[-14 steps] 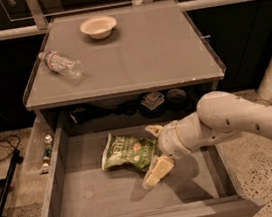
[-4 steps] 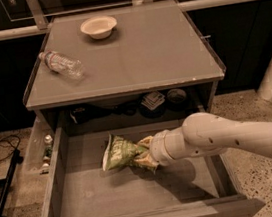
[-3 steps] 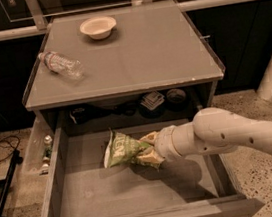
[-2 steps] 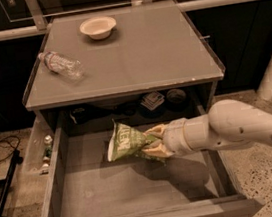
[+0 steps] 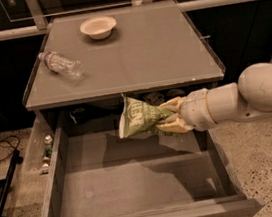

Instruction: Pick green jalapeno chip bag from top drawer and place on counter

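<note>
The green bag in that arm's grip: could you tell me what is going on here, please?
The robot's arm reaches in from the right. Its tool is shut on the bag, holding it in the air over the open drawer, near the front edge of the counter. The bag is not yet on the counter, where a bottle lies on its side and a bowl stands.

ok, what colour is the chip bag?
Green, white lettering; camera view. Gripper holds the chip bag over the top drawer.

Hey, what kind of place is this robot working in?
Probably a kitchenette or break-room mock-up: a counter with a bowl and bottle, an open top drawer below. The pincer holds the green jalapeno chip bag above the drawer.
</note>
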You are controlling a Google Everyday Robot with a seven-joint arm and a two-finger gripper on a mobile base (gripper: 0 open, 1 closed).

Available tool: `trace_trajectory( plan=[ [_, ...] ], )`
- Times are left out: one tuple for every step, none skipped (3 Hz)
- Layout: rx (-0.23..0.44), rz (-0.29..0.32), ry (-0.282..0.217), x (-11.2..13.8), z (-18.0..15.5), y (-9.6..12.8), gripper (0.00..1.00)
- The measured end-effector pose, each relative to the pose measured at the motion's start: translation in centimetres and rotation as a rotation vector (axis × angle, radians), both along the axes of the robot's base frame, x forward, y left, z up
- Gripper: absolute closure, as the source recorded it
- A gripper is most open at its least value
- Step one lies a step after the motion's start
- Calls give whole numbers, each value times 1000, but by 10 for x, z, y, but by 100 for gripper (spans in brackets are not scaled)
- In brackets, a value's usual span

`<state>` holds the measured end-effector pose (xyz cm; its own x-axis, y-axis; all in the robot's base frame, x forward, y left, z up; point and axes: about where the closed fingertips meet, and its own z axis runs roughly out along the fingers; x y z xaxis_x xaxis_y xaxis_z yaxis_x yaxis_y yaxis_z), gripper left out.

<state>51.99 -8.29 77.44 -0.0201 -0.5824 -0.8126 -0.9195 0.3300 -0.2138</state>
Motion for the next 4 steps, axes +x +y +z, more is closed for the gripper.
trace_trajectory(
  plan=[
    [-47,-4,-27,20,47,-21,100],
    [-84,-28,-52,42,84,-39,100],
    [-94,-15,-40,50,80,-40,100],
    [-36,19,18,39,31,-22,100]
  ],
)
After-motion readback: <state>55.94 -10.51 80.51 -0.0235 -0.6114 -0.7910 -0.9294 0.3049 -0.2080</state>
